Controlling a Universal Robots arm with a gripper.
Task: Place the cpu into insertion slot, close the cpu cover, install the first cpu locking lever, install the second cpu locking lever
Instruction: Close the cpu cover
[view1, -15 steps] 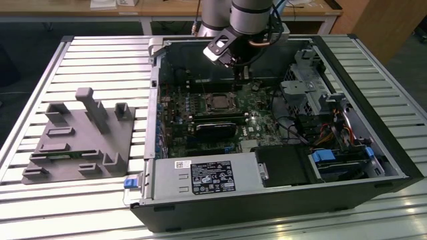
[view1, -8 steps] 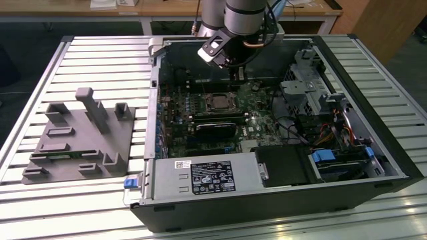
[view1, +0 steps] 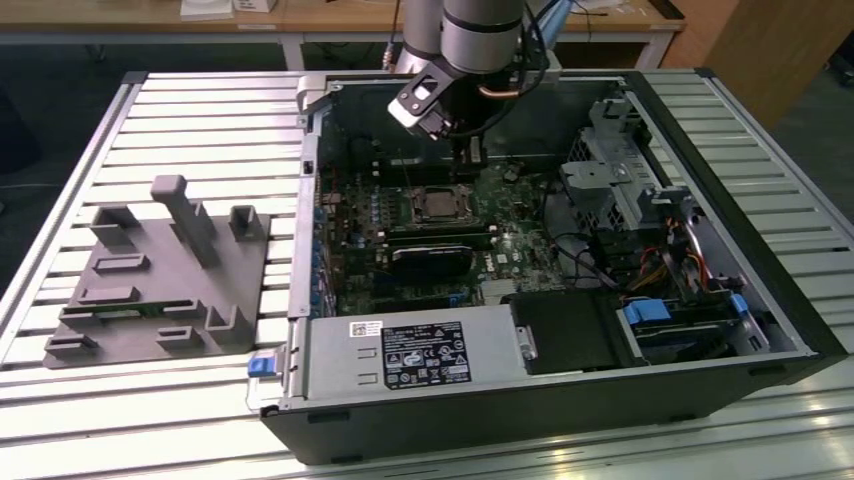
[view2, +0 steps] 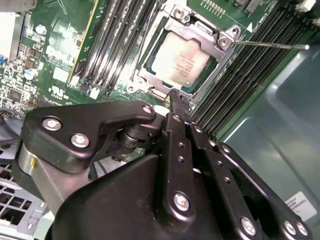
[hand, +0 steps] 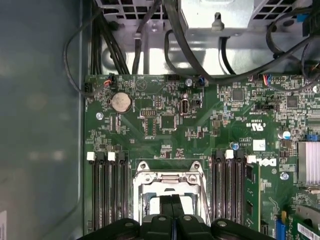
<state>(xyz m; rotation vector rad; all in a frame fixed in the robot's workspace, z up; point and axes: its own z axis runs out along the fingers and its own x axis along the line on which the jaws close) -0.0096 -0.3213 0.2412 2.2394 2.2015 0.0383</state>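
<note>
Mid-frame in the exterior view, the tool (view1: 466, 172) hangs clenched and empty beside the cpu cover (view1: 438, 191). The cpu (view2: 182, 62) beneath looks light, fragile — hold edges only.

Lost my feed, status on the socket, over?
Gripper shut, empty, tips by cover edge. Chip seated, cover down. One lever sticking out sideways.

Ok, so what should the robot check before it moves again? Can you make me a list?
1. The cpu sits in its socket: ok.
2. The cpu cover lies down over it: ok.
3. One locking lever latched: not ok, it sticks out sideways past the socket.
4. The other lever latched: cannot tell.
5. The gripper shut, holding nothing, its tip at the socket's edge: ok.
</note>
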